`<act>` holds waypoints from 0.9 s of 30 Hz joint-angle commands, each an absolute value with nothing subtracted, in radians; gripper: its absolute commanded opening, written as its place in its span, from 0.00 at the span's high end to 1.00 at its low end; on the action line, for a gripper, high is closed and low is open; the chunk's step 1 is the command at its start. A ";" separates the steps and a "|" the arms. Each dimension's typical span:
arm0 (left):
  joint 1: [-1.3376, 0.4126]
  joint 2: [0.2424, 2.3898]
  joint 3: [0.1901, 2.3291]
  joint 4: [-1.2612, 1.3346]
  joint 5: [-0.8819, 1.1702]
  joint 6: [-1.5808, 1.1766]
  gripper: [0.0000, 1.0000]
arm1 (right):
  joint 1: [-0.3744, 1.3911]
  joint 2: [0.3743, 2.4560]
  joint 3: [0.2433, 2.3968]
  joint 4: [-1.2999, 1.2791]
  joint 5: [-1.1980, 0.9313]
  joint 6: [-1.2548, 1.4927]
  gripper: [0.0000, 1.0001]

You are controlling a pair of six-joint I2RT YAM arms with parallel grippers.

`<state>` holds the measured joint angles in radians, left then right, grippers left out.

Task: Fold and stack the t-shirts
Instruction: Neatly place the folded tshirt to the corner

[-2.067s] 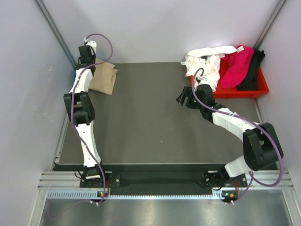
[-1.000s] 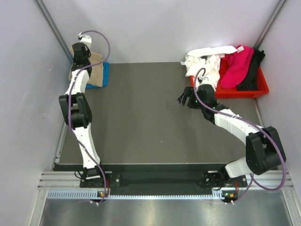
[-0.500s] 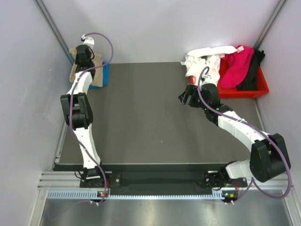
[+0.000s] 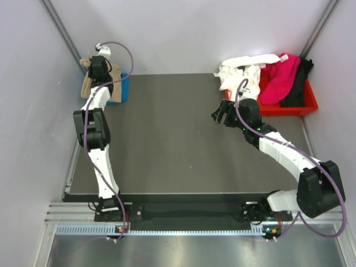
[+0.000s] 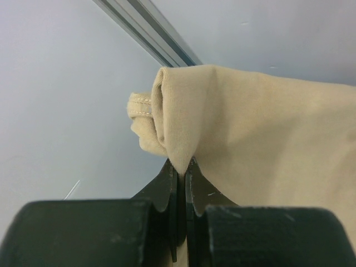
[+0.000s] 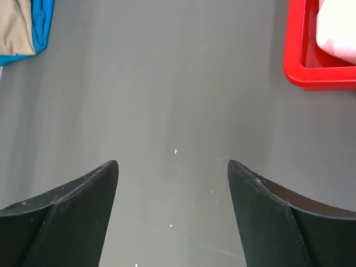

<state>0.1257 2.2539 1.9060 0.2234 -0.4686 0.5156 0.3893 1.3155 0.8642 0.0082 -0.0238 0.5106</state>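
My left gripper [image 4: 98, 68] is shut on a fold of the tan t-shirt [image 4: 88, 83] at the far left back corner, holding it over the bright blue t-shirt [image 4: 120, 89]. In the left wrist view the fingers [image 5: 181, 167] pinch the tan cloth [image 5: 250, 128] in front of the wall. My right gripper [image 4: 220, 115] is open and empty above the bare dark table; its wrist view [image 6: 172, 164] shows the tan shirt [image 6: 16, 28] and the blue shirt [image 6: 44, 22] far off. The white [image 4: 240, 73], magenta [image 4: 278, 80] and black [image 4: 298, 83] t-shirts lie heaped in and over the red tray.
The red plastic tray [image 4: 306, 105] stands at the back right corner and shows in the right wrist view [image 6: 295, 55]. Grey walls with metal rails close in the left, back and right sides. The dark table top [image 4: 172, 139] lies between the arms.
My left gripper raised the tan shirt it already held and moved it slightly leftward and back, over the blue shirt toward the corner. My right arm shifted slightly toward the back, still open.
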 commanded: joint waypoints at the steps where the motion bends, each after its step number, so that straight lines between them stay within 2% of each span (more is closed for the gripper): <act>1: 0.153 2.312 2.011 0.315 -0.506 0.526 0.98 | 0.380 1.275 0.920 0.009 -0.034 0.489 0.21; 5: 0.175 2.365 2.046 0.308 -0.483 0.518 0.97 | 0.379 1.267 0.930 0.002 -0.028 0.480 0.21; 9: 0.189 2.407 2.084 0.305 -0.482 0.520 0.92 | 0.379 1.262 0.939 0.003 -0.023 0.480 0.21; 12: 0.204 2.451 2.147 0.275 -0.497 0.515 0.62 | 0.379 1.269 0.945 -0.025 -0.034 0.482 0.20; 13: 0.207 2.459 2.161 0.261 -0.511 0.523 0.35 | 0.379 1.273 0.945 -0.023 -0.038 0.483 0.20; 14: 0.209 2.468 2.174 0.253 -0.520 0.526 0.17 | 0.379 1.273 0.945 -0.021 -0.046 0.482 0.20; 15: 0.209 2.470 2.192 0.246 -0.525 0.529 0.05 | 0.379 1.278 0.945 -0.021 -0.049 0.483 0.20; 16: 0.209 2.467 2.200 0.220 -0.526 0.529 0.01 | 0.380 1.279 0.943 -0.021 -0.052 0.483 0.20; 19: 0.203 2.430 2.206 0.155 -0.502 0.477 0.01 | 0.383 1.281 0.936 -0.014 -0.061 0.489 0.20; 21: 0.192 2.361 2.131 0.095 -0.407 0.442 0.04 | 0.385 1.279 0.928 -0.009 -0.069 0.491 0.21; 24: 0.157 2.267 2.039 -0.032 -0.217 0.390 0.16 | 0.388 1.276 0.916 -0.008 -0.067 0.497 0.21; 27: 0.140 2.281 2.089 -0.241 -0.053 0.283 0.29 | 0.394 1.259 0.893 0.017 -0.064 0.505 0.21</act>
